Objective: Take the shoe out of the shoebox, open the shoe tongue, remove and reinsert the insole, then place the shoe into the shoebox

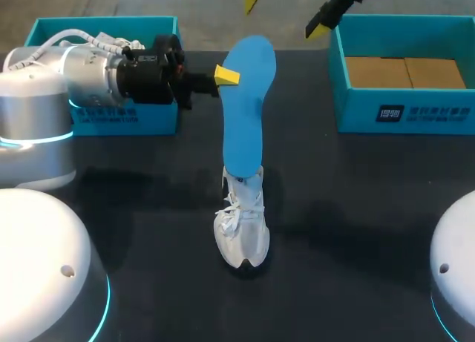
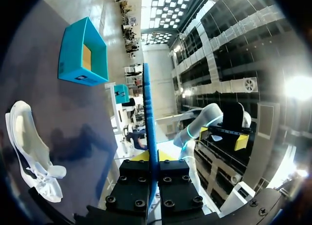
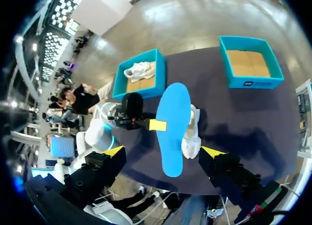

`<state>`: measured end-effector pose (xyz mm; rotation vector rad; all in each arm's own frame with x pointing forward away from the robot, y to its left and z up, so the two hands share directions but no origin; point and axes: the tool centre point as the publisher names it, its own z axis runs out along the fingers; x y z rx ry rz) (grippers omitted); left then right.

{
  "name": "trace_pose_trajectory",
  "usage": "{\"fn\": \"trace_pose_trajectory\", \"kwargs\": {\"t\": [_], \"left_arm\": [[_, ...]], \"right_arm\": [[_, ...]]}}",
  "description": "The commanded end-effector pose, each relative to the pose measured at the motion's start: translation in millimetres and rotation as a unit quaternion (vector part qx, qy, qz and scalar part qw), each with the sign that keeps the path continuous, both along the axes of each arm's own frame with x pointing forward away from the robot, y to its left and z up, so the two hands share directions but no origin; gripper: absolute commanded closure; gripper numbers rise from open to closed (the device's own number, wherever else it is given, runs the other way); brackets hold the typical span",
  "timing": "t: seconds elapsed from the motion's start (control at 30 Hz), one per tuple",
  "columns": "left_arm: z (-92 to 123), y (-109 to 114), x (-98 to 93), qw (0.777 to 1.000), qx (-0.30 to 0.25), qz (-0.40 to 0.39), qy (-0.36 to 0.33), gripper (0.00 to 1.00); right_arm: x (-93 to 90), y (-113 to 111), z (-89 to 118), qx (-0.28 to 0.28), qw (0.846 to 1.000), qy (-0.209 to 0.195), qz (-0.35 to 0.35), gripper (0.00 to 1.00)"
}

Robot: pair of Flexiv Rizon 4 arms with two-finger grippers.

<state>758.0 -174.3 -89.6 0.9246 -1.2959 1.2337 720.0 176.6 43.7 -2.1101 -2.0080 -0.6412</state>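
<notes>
One blue insole (image 1: 246, 104) is clamped edgewise between the left gripper's (image 1: 231, 76) fingers above the table (image 1: 356, 208) middle. Its long axis runs far-to-near, narrow end toward the collar of the white shoe (image 1: 243, 223) standing below, toe toward the near edge. Reinsertion likely turns on aligning that axis with the shoe; the right gripper (image 1: 285, 14) hangs wide open and empty, higher and farther off.
</notes>
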Motion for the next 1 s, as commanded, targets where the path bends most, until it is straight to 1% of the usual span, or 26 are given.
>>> {"fn": "trace_pose_trajectory", "kwargs": {"t": [0.03,0.1,0.13,0.33,0.5,0.6,0.63,1.0], "left_arm": [[0.2,0.5,-2.6,1.0,0.002,0.002,0.0,1.0],[0.2,0.4,-2.8,1.0,0.002,0.002,0.001,1.0],[0.0,-0.1,-3.8,1.0,0.002,0.001,0.001,1.0],[-0.7,-1.2,-4.6,1.0,0.002,0.0,0.001,1.0],[-1.1,-1.1,-5.5,1.0,0.003,0.0,0.002,1.0],[-1.5,-0.7,-5.8,1.0,0.004,0.0,0.002,1.0],[-1.7,-0.1,-5.8,1.0,0.005,0.0,0.002,1.0],[-1.2,1.4,-5.8,1.0,0.005,0.002,0.001,1.0]], "right_arm": [[2.3,8.8,3.9,-0.13,0.991,0.011,-0.019,0.0],[2.3,9.3,3.9,-0.131,0.991,0.011,-0.019,0.0],[2.4,14.9,3.0,-0.144,0.989,0.012,-0.014,0.0],[2.6,28.6,-2.9,-0.171,0.985,0.016,-0.003,0.0],[2.1,36.1,-9.2,-0.193,0.981,0.016,0.002,0.0],[1.8,37.6,-10.7,-0.201,0.979,0.015,0.001,0.0],[1.2,38.8,-12.4,-0.213,0.977,0.015,-0.001,0.0],[0.3,39.9,-19.2,-0.216,0.976,0.024,-0.004,0.0]]}}
